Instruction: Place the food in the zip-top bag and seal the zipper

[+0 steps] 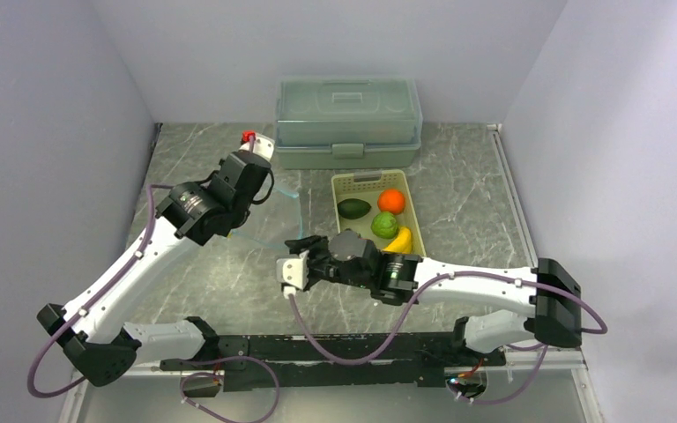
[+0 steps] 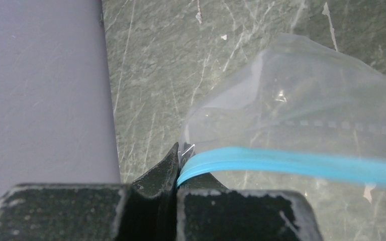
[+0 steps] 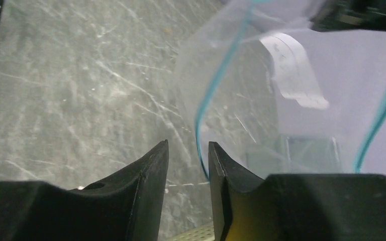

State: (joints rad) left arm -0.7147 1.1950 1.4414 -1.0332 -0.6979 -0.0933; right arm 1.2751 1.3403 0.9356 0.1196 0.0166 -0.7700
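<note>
The clear zip-top bag [image 1: 284,211] hangs open between my two grippers, left of the basket. My left gripper [image 1: 263,152] is shut on one end of its teal zipper [image 2: 291,163], and the pinch shows at the fingertips [image 2: 180,159] in the left wrist view. My right gripper [image 1: 293,264] is open at the bag's near edge. In the right wrist view the zipper strip [image 3: 200,135] runs loose in the gap between the fingers [image 3: 188,146], close to the right one. The food lies in the basket: an orange [image 1: 391,201], an avocado [image 1: 353,209], a light green fruit [image 1: 383,225] and bananas [image 1: 398,241].
The pale yellow slotted basket [image 1: 344,181] sits right of the bag, close behind my right wrist. A large translucent green lidded box [image 1: 348,119] stands against the back wall. Grey walls close in on the left and right of the marbled table [image 1: 194,273].
</note>
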